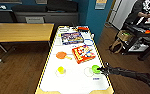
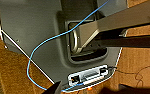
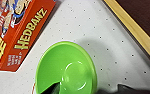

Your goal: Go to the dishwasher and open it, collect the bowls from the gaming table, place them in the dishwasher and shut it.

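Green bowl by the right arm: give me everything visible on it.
The green bowl is small, round and shallow, bright lime green, glossy like plastic, with a ring-shaped flat base visible inside and nothing in it. It sits upright on the white speckled top of the gaming table, near the table's yellow right edge. The orange Hedbanz box lies close beside it, apart from it. In the head view the right gripper is at the bowl's rim; a dark part reaches over the rim in the right wrist view.
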{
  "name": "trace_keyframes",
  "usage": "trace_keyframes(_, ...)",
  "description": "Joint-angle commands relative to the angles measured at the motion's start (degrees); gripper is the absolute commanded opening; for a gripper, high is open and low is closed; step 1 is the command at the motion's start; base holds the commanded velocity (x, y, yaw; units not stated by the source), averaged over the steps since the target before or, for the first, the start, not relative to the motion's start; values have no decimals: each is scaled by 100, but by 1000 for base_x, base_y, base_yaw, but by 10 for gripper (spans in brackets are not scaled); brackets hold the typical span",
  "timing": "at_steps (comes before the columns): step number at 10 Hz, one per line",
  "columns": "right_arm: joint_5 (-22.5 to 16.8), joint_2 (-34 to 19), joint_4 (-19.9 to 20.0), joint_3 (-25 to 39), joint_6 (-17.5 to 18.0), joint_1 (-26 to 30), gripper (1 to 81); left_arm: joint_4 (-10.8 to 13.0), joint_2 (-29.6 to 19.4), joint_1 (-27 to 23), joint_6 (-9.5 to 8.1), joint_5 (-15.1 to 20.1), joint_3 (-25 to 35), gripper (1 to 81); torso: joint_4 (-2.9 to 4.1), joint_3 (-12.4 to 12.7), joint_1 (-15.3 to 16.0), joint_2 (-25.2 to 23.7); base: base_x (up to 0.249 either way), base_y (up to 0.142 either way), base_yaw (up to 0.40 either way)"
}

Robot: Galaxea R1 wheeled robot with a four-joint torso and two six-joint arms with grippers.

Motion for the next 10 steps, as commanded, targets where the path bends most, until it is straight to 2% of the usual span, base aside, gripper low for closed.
trace_keyframes(1,-93,20,36,-61,10,810,811,-29,-7,20,-1,339,35,811,0,0,0,0,0,0,0)
trace_keyframes(3,30,91,71,-158,10,670,811,-38,-42,20,-36,339,35,811,0,0,0,0,0,0,0)
trace_keyframes(4,56,82,71,-166,10,565,10,-38,-51,20,-44,339,35,811,0,0,0,0,0,0,0)
trace_keyframes(5,74,64,80,-175,19,390,10,-29,-51,20,-44,330,35,811,0,0,0,0,0,0,0)
trace_keyframes(6,364,20,89,-175,19,161,10,-38,-60,20,-54,330,35,811,0,0,0,0,0,0,0)
trace_keyframes(7,443,-103,133,-131,19,81,10,-38,-69,20,-53,330,35,811,0,0,0,0,0,0,0)
trace_keyframes(8,373,-340,150,132,28,115,10,-29,-60,20,-53,330,35,811,0,0,0,0,0,0,0)
trace_keyframes(9,217,-861,246,802,36,273,10,-29,-34,20,-53,330,44,811,0,0,0,0,0,0,0)
trace_keyframes(10,-207,-1482,238,1547,72,553,10,-12,-7,20,-53,330,44,811,0,0,0,0,0,0,0)
